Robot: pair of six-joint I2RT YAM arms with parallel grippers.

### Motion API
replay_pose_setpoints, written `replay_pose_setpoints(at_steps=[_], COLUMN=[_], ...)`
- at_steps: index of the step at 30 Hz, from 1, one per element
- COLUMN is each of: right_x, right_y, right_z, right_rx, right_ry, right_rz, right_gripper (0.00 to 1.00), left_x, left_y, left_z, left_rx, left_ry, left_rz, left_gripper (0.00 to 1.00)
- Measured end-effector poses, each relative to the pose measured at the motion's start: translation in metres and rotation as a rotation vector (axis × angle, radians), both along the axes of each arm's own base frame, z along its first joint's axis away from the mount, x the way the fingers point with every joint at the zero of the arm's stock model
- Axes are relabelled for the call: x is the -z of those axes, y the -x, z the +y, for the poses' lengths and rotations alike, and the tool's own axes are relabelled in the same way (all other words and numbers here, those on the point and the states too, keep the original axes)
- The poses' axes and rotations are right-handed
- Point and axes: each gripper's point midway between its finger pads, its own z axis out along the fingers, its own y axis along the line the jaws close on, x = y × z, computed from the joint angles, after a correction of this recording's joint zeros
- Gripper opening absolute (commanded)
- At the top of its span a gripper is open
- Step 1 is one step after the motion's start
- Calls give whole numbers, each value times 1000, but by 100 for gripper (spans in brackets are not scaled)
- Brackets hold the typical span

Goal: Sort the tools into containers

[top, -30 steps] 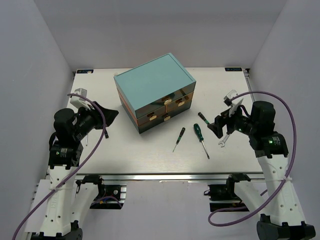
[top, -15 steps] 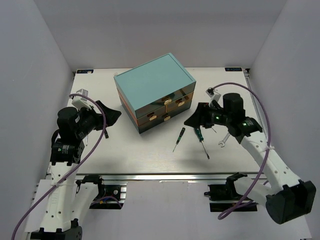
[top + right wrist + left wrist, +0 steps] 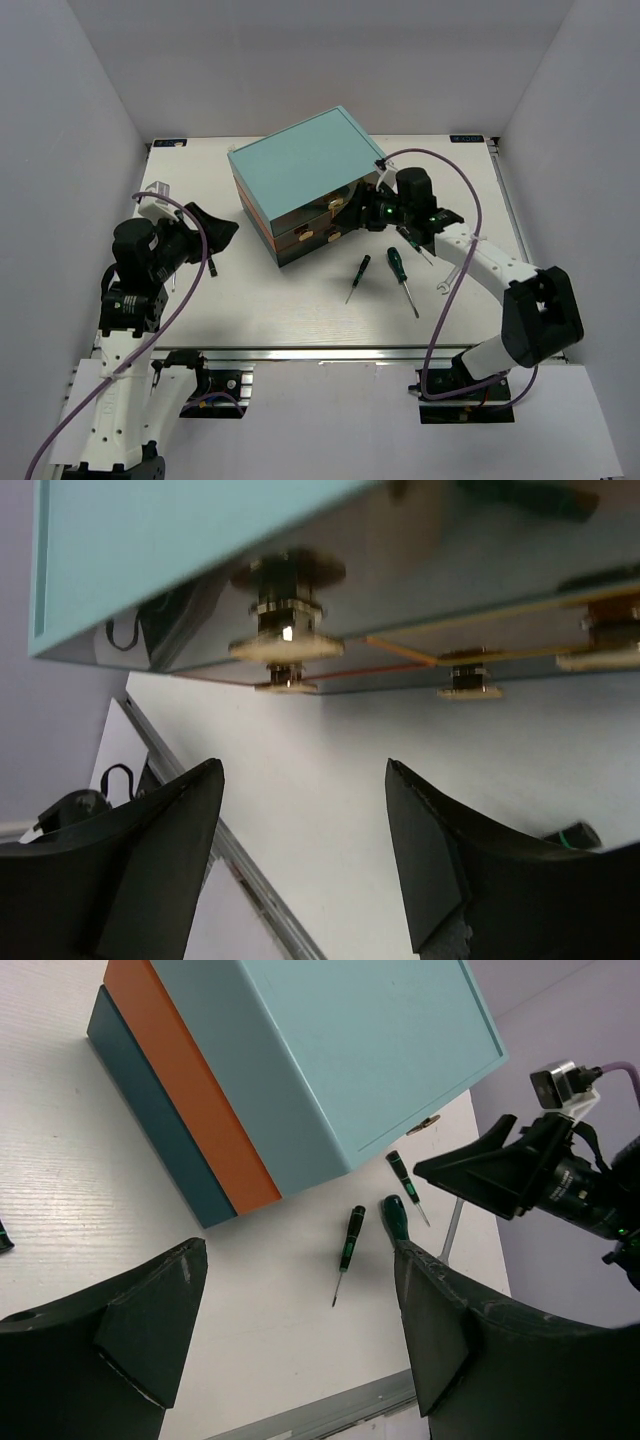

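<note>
The left gripper point(image 3: 297, 1260) hangs high over the white table point(image 3: 250, 300) with its fingers spread wide and nothing between them. Ahead of it and slightly to its left stands the boxy chest with the teal top point(image 3: 305, 165). Farther ahead, past the chest's near corner, lie the tools. The right gripper point(image 3: 305, 775) is up against the chest's front, its fingers parted and empty. A small cream knob point(image 3: 287, 610) on one of the brown drawer fronts point(image 3: 322, 227) sits just ahead of it, above the gap, not yet between the fingers. Behind this gripper, beside or partly under its forearm, lies a slim dark-handled screwdriver point(image 3: 411, 241). Farther back toward the table's near edge are the larger green-handled screwdriver with a thin metal shaft point(image 3: 403, 279), the smallest dark-handled screwdriver point(image 3: 357, 277) and, off to the arm's left, the small silver open-end wrench point(image 3: 446, 285). All four tools rest on the table, well apart from the drawers, and every drawer in view looks shut. By my reading the sorting has not begun. The step in hand appears to be opening a drawer, with every pick and placement left.
</note>
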Motion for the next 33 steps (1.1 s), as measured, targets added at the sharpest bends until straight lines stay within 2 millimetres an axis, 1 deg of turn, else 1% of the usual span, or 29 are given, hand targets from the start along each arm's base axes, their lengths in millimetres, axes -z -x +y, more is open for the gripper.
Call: replay_pose_setpoints(at_steps=[3,8,12,15,20,22,25,28,32,33], right_x=[0,-13,-20,-19,-15,-14,-13,-13,-15,-14], right_y=[-12,-31,-40,-44,-47,-48,-47,-45,-29,-20], right_z=[11,24,30,30,28,27,27,24,13,7], right_rx=[-7,-4,1,18,39,43,42,52,62,62], right_ry=[-5,-32,-46,-43,-24,-22,-21,-23,-20,-19], right_rz=[-19,-76,-99,-102,-101,-101,-106,-129,-145,-145], right_gripper=[71,70,67,61,44,37,33,32,32,32], left_x=[0,3,6,6,6,7,6,6,10,11], left_y=[0,-1,-2,-2,-3,-4,-5,-7,-10,-10], left_z=[1,1,1,1,1,1,1,0,0,0], left_rx=[-10,-18,-20,-20,-21,-21,-22,-23,-26,-26], left_ry=[8,16,19,19,21,24,27,32,40,41], left_rz=[3,11,20,19,17,17,14,9,13,16], left_gripper=[85,85,86,86,86,86,86,86,85,86])
